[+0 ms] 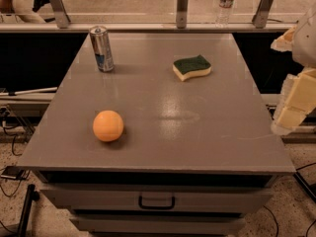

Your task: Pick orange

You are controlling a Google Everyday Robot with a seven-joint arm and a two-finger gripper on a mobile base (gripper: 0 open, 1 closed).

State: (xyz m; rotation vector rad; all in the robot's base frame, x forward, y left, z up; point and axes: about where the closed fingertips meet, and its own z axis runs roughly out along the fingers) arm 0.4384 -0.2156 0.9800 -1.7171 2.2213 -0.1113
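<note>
The orange (108, 126) is a round light-orange fruit resting on the grey table top (163, 107), at the front left. My gripper (292, 105) shows at the right edge of the view, off the table's right side, pale and blocky, far to the right of the orange and touching nothing.
A slim silver and blue drink can (101, 49) stands upright at the back left. A yellow sponge with a green top (192, 67) lies at the back right. A plastic bottle (225, 3) stands on the ledge behind. The drawer handle (156, 201) shows under the front edge.
</note>
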